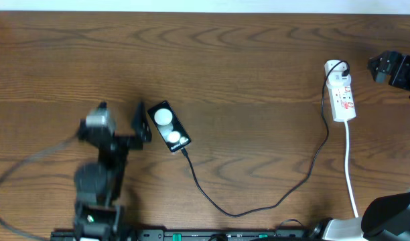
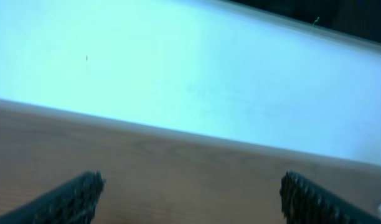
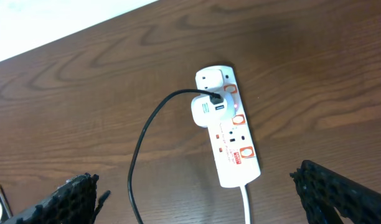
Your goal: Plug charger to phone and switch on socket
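Both claws gape empty, the left claw (image 1: 121,111) just beside the phone (image 1: 169,126), the right claw (image 3: 197,175) near the socket (image 3: 231,138).

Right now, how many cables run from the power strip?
2: the black charger runs from the far end of the power strip to the phone; the white cord leaves its near end.

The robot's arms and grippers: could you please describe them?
The left arm is black, with a grey block near its wrist and a grey cable trailing off. The right arm is black too. The left fingers and right fingers are black, finely ribbed.
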`<state>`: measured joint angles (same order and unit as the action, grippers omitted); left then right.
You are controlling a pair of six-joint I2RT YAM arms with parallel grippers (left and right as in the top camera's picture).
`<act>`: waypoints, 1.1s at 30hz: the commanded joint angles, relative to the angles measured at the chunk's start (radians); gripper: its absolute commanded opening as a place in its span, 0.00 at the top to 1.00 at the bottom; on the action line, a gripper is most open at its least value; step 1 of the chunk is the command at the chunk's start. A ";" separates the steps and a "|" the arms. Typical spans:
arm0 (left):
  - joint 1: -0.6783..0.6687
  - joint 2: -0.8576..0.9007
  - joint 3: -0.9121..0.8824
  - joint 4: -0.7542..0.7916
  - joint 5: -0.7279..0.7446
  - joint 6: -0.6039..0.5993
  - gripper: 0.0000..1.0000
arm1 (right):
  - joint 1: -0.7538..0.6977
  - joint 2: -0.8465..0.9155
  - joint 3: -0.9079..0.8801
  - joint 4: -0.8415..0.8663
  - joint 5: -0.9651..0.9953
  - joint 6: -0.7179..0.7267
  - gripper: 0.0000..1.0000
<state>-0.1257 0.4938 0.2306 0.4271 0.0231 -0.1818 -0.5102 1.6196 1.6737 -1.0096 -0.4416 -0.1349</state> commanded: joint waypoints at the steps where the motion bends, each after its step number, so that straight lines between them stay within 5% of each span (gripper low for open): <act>1: 0.013 -0.145 -0.187 0.169 -0.009 0.039 0.07 | 0.001 0.003 0.006 -0.002 -0.009 0.007 0.01; 9: 0.060 -0.303 -0.223 0.097 0.048 0.184 0.07 | 0.001 0.003 0.006 -0.001 -0.009 0.007 0.01; 25: 0.077 -0.495 -0.226 -0.433 0.043 0.234 0.07 | 0.001 0.003 0.006 -0.001 -0.009 0.007 0.01; 33: 0.091 -0.493 -0.227 -0.497 0.036 0.235 0.07 | 0.001 0.003 0.006 -0.001 -0.009 0.007 0.01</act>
<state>-0.0433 0.0109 0.0128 -0.0219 0.0570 0.0345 -0.5102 1.6199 1.6737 -1.0100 -0.4416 -0.1349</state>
